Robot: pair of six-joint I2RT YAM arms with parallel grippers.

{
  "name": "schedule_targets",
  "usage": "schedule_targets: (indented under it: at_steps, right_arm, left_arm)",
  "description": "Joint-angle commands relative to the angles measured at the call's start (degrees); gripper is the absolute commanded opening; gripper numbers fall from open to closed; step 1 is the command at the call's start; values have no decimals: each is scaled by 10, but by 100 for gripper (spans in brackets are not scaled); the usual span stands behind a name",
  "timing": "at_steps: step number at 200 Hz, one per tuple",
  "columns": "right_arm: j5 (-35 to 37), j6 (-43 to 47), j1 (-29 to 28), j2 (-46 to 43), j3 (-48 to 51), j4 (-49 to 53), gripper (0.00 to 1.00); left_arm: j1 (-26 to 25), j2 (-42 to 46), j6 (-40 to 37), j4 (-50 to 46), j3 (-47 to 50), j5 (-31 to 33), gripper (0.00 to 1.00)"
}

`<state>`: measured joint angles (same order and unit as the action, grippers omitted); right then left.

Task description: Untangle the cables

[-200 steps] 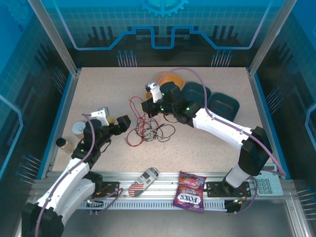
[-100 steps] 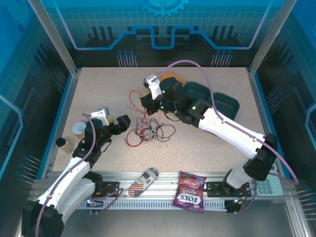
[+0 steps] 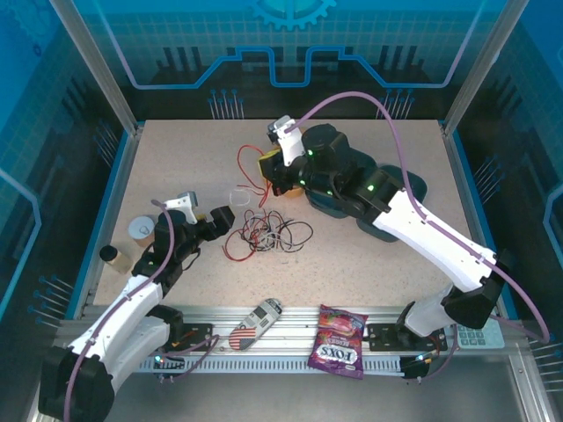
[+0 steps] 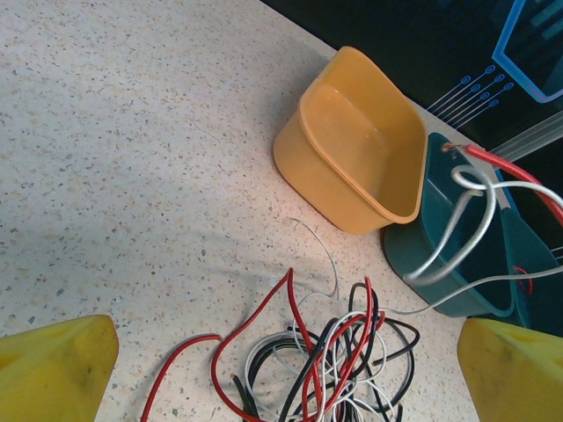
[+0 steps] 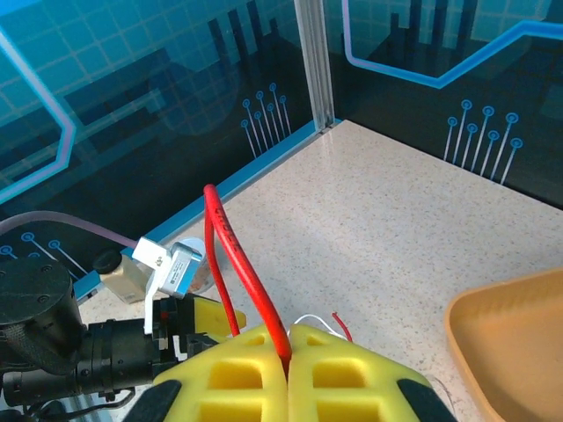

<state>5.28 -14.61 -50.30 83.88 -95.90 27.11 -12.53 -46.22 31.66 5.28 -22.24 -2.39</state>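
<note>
— Right pincer point(image 5: 288, 341) is clamped together on the red cable point(image 5: 230, 242), held above the counter point(image 3: 352, 264) at twelve o'clock from the heap point(image 3: 268, 233). Left pincer point(image 3: 209, 221) stands wide apart at nine o'clock of it, holding nothing.

— So we judge we have drawn this red clear of the heap?

— Yes. Next we would want the left to pin the heap while the right carries the red on toward twelve, slowly.

— How do the cables look?

— Red, a black cable point(image 4: 400, 347) and a white cable point(image 4: 457, 237) are knotted in loose loops near the counter's middle. One white loop rides up beside the red; whether it is snagged we cannot tell. Thin and springy, we reckon, so they may drag together.
</note>
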Motion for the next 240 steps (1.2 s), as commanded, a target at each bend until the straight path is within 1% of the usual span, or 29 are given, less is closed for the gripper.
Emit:
schedule_targets:
  at_steps: [1,46,87,121,178,195,210,224,240]
  right_arm:
    - [22,11,-8,-22,-35,50,7]
    - [37,18,-8,-39,-56,95,7]
    - [34,39,-8,-47,-80,116,7]
    - [78,56,-8,-45,-115,153,6]
    - [155,52,-1,-84,-73,148,6]
    - [192,43,11,-95,-60,162,6]
    - [220,26,34,-106,-47,183,6]
    - [238,7,65,-120,-28,201,5]
    - [233,-13,110,-144,6,212,5]
  left_arm:
    - [2,-5,9,16,3,-14,99]
    - [2,-13,10,28,2,-28,99]
    - [2,-25,11,39,-2,-45,99]
    - [2,-38,17,49,-3,-51,99]
    - [2,-50,19,54,-7,-53,99]
    - [2,-49,19,52,-9,-52,99]
    - [2,-48,18,49,-8,-50,99]
    - [2,-49,18,48,-7,-48,99]
    - [2,-48,17,46,-6,-47,99]
